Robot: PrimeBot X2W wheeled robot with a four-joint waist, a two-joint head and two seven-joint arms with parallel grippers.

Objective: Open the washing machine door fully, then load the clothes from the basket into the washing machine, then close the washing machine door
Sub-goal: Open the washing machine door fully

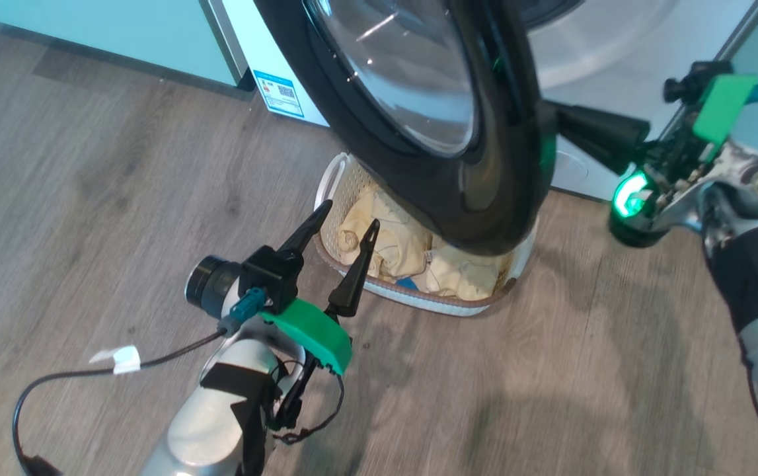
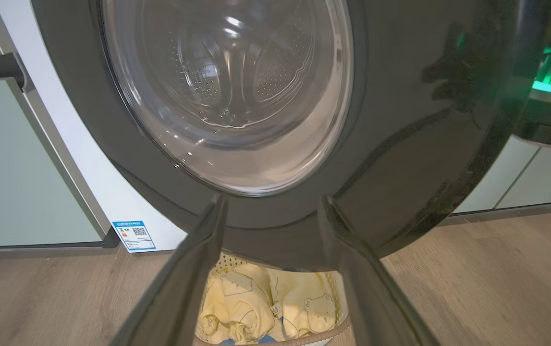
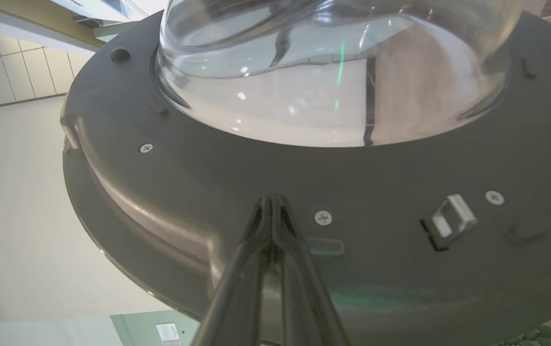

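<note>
Left end effector (image 1: 349, 214) spread, right end effector (image 3: 271, 202) pinched together, clothes (image 1: 395, 248) in basket (image 1: 433, 303)

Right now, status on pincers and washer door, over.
Left pincer open, empty. Right pincer shut, tips at door, inner face. Clothes in basket, door overhanging them.

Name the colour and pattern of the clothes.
The clothes are pale yellow with bear outlines; left wrist view.

door (image 1: 484, 205): glossy black rim, clear glass
clothes (image 2: 237, 298): pale yellow, bear outlines
basket (image 1: 351, 188): cream, perforated, brown rim
washing machine (image 2: 92, 182): white, blue sticker (image 2: 133, 235)
floor (image 1: 88, 198): grey-brown wood grain
</note>
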